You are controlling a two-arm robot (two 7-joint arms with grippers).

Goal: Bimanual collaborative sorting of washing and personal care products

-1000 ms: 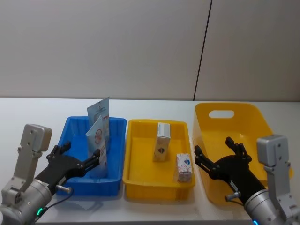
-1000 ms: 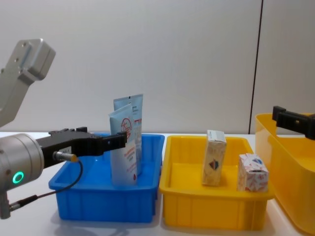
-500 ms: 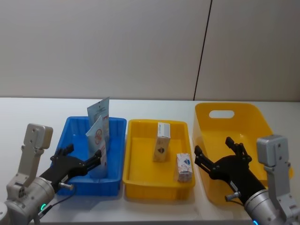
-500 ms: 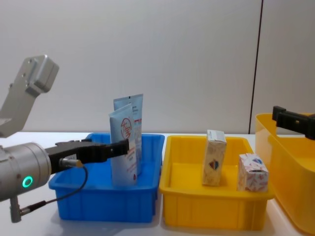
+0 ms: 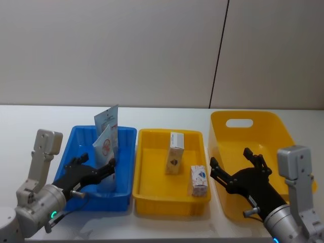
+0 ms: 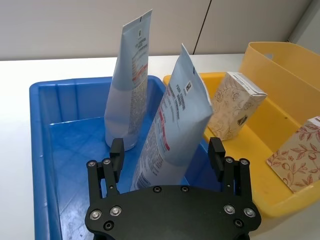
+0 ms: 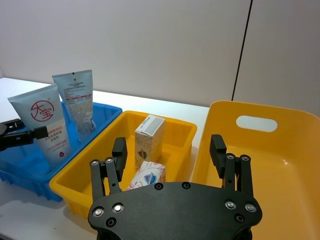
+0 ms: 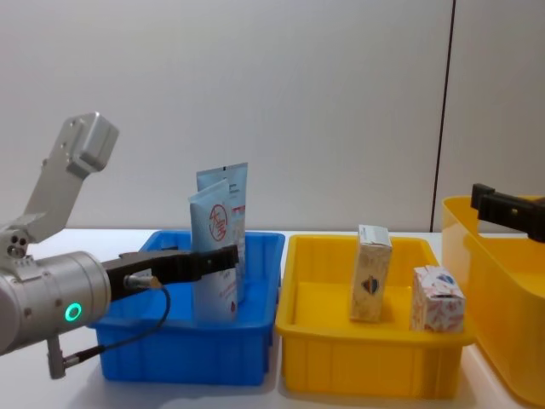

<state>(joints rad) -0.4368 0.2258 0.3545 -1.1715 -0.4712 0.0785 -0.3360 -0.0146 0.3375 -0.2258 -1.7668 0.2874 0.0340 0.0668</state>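
Observation:
Two pale-blue squeeze tubes stand in the blue tray (image 5: 76, 139): a near tube (image 5: 105, 146) with a red mark and a far tube (image 5: 107, 120) behind it. My left gripper (image 5: 98, 163) is open, its fingers on either side of the near tube (image 6: 180, 115), low on its body. From the chest view, the left gripper (image 8: 223, 256) reaches in at the near tube (image 8: 213, 223). Two cream boxes (image 5: 175, 153) (image 5: 199, 180) stand in the yellow tray (image 5: 152, 195). Open and holding nothing, my right gripper (image 5: 238, 169) hovers at the big yellow bin (image 5: 253, 132).
The three containers sit side by side on a white table (image 5: 30, 126), with blue at the left, the yellow tray in the middle and the bin at the right. A grey wall stands close behind. Bare table lies to the left of the blue tray.
My left gripper has moved forward into the blue tray, and its open fingers now straddle the near tube. The right arm, tubes and boxes have not moved.

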